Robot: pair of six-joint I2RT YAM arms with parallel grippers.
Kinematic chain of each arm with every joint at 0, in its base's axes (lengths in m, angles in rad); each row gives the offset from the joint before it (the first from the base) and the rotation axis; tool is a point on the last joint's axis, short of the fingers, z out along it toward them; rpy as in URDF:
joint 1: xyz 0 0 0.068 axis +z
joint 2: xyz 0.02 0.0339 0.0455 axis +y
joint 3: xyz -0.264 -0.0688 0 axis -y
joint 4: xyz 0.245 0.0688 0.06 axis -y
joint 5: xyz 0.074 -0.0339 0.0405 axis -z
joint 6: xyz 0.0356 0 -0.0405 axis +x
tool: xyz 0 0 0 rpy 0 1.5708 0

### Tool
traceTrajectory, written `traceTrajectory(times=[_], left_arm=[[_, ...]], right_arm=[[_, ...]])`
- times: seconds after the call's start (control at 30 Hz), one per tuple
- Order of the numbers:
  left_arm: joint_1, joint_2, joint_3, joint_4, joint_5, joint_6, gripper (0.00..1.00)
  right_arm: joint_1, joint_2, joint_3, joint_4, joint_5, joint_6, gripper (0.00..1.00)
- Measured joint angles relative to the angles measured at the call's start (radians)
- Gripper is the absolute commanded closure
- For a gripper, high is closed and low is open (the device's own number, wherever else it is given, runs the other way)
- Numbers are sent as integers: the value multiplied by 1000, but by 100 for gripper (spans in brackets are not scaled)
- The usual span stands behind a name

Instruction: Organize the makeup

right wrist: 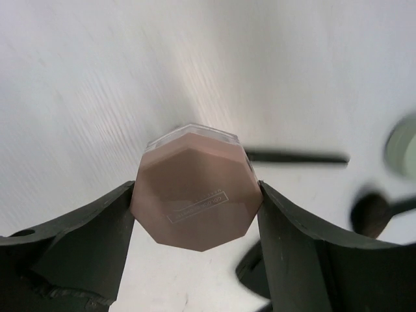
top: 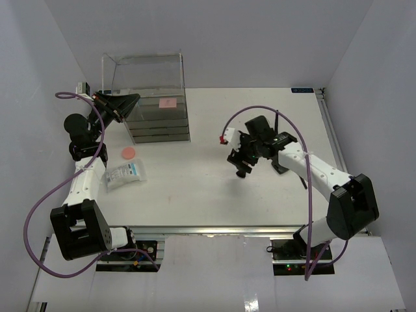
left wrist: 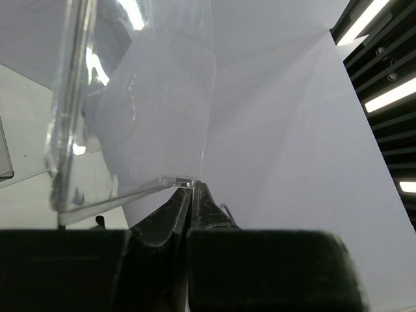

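Overhead: right gripper [top: 239, 162] well right of the clear box [top: 146, 68], pink disc [top: 130, 153] near its front. Left wrist: left gripper [left wrist: 190, 194], fingers pressed together, at the box's edge. Right wrist: fingers clamped on an octagonal pink jar [right wrist: 197, 195].

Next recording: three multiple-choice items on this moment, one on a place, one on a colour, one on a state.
1. Where is the pink disc? A) on the table B) in a drawer C) on a shelf
2. The jar in the right gripper is: A) green B) dusty pink C) blue
3. The left gripper is: A) wide open B) holding a brush C) shut on the clear box
Answers: A, it lies on bare tabletop; B, the wrist view shows it; C, it pinches the clear panel.
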Motion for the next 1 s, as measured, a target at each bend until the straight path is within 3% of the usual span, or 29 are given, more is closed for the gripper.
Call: traceTrajectory(times=[0.17,0.4,0.63,1.0], left_arm=[[0,0,0,0,-1,-4,100],[0,0,0,-1,0,-5,100],[0,0,0,0,-1,-10,100],[0,0,15,6,-7,-31,100]], right_arm=[[290,74,171,19,127,-112,91],[478,334,442,160,353,-285,89],[514,581,617,414,527,-460,90],[463,786,806,720,627,-667,90]])
